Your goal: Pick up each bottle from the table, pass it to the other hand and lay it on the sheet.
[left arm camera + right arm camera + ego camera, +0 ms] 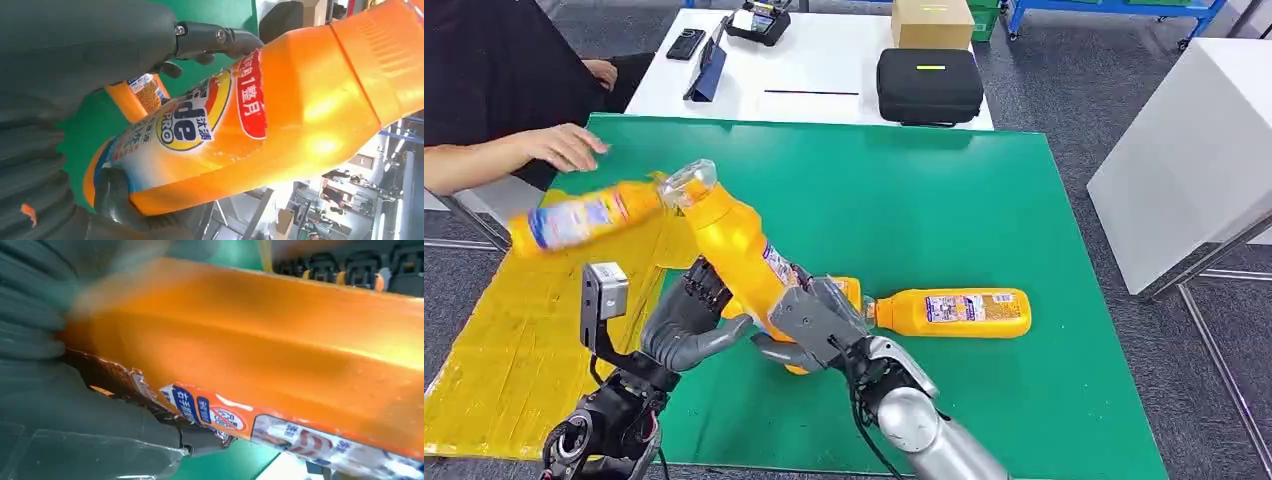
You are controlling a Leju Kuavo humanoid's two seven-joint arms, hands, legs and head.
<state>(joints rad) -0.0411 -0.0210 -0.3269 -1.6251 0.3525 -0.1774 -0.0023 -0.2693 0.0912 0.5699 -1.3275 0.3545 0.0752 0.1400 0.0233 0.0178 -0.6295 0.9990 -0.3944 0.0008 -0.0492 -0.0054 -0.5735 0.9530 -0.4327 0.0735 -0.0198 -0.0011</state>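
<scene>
Handover in progress at lower centre of the head view. The tall orange plastic detergent bottle (742, 250) stands tilted, clear cap uppermost. The right hand (809, 325) wraps its base; the left hand (686, 322) is open beside it. Recommendation: confirm the left grasp firm before the right lets go.
</scene>
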